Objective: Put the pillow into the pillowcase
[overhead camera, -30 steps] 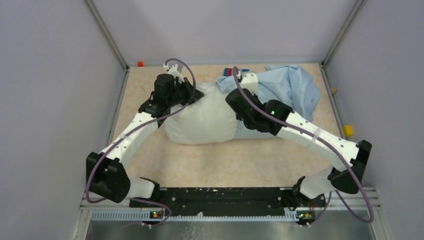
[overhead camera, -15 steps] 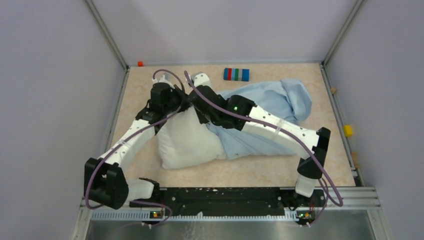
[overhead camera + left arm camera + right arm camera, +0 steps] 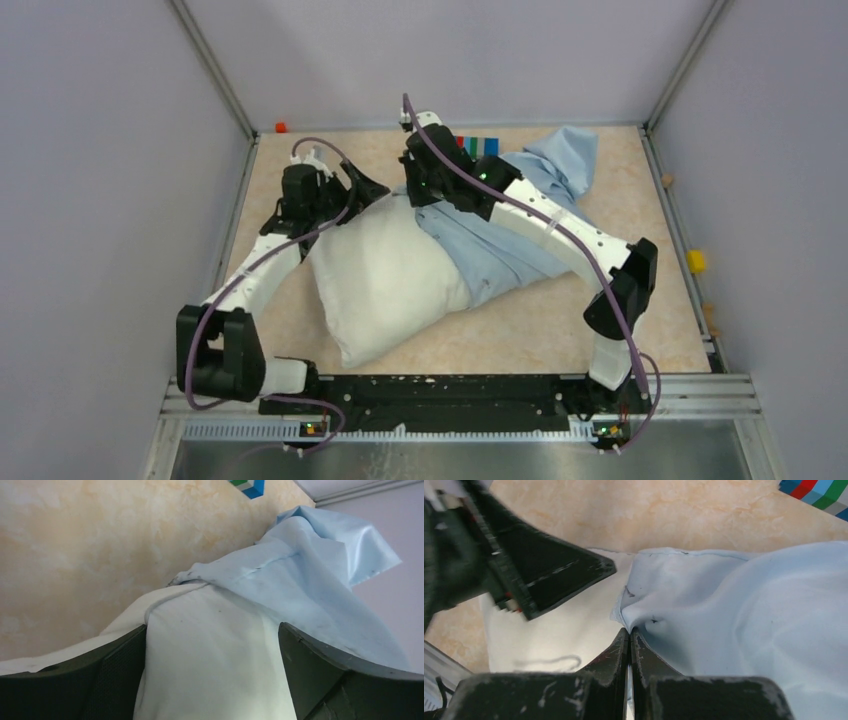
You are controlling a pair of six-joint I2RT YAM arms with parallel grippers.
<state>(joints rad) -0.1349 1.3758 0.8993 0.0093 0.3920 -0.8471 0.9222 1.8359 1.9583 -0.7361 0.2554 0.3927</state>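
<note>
Beige marbled tabletop, enclosed by plain grey walls on three sides, carries all items noted. The pillow slopes above it with its far end raised, left of centre and set on a diagonal, one corner toward the near edge and the opposite corner toward the back. The pillowcase overlaps the pillow's far right side: its stitched hem drapes across that corner, and the rest trails right and back in wrinkled folds, ending in a raised bunch near the far right corner of the table. Whether the pillow's corner sits inside the opening or merely under the cloth cannot be determined. The right gripper has its fingers pressed together at the hem, with the blue cloth puckered at the tips, consistent with a pinch on the pillowcase. The left gripper stands just beside it, jaws spread wide, one finger on each side of the pillow's far corner and gripping nothing. Behind the right wrist, a striped block in red, green and blue rests near the back wall, just beside the bunched cloth. A small orange object sits at the back left corner, and a yellow one on the right-hand rail.
</note>
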